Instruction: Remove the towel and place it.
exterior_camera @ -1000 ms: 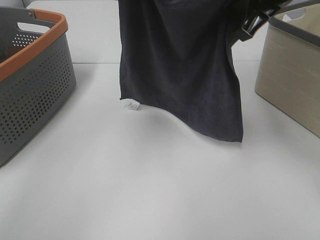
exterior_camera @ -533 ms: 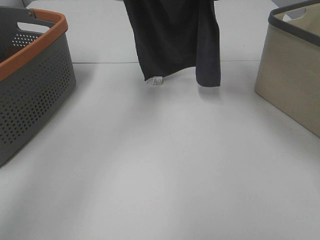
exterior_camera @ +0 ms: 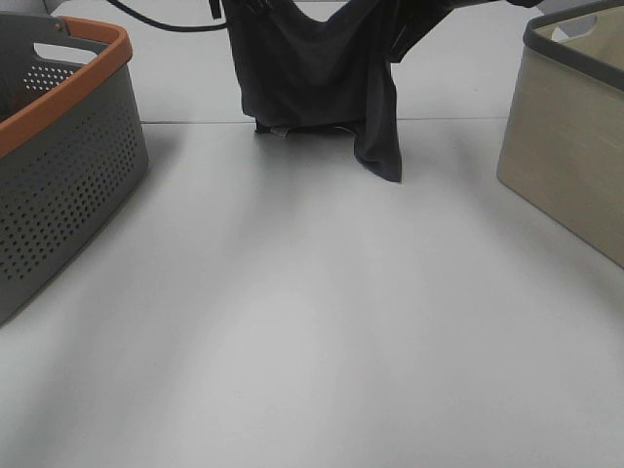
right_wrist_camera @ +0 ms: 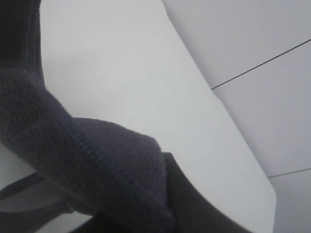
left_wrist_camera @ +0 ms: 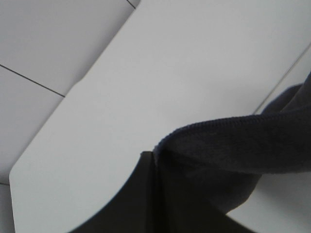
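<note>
Left gripper (left_wrist_camera: 154, 162), right gripper (right_wrist_camera: 165, 194) both clamped on upper edge of dark charcoal terry towel (exterior_camera: 312, 68). Towel hangs between them over far middle of white table (exterior_camera: 312, 322), lower edge seemingly touching. We should lower evenly, corners apart, laying cloth flat between grey perforated basket with orange rim (exterior_camera: 68, 175) and beige basket (exterior_camera: 575, 146). Half second earlier towel hung clear; now lower, sagging.

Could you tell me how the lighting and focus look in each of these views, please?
Exterior high: soft, even light with no glare; the towel reads nearly black with little texture and throws only a faint, diffuse shadow on the table. Left wrist: the cloth sits very close to the lens and looks slightly soft. Right wrist: its weave shows fairly sharp at close range.
</note>
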`<state>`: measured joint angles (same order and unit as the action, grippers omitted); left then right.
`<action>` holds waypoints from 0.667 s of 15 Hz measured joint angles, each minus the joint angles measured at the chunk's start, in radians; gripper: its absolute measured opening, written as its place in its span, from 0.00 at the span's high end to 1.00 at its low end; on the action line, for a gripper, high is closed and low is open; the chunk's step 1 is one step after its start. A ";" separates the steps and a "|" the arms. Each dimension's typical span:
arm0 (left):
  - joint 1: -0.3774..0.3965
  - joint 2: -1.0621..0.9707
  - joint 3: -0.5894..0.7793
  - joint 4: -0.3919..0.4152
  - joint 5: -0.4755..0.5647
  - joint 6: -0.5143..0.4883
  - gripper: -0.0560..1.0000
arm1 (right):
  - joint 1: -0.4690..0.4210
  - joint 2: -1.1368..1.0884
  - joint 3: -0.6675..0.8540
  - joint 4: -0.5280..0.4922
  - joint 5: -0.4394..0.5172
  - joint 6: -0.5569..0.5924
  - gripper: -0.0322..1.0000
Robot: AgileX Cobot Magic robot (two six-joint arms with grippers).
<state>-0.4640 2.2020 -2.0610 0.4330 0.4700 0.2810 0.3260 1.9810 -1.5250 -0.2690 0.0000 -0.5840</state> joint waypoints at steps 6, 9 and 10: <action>0.000 0.002 0.000 -0.269 0.494 0.112 0.95 | 0.000 0.003 0.000 0.216 0.462 0.000 0.97; 0.000 0.017 0.000 -0.344 0.676 0.143 0.95 | 0.000 0.003 0.000 0.438 0.698 -0.180 0.97; 0.000 0.022 0.000 -0.372 0.707 0.147 0.95 | 0.000 0.003 0.000 0.476 0.785 -0.234 0.97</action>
<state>-0.4640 2.2240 -2.0610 0.0610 1.1770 0.4280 0.3260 1.9840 -1.5250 0.2070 0.7850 -0.8180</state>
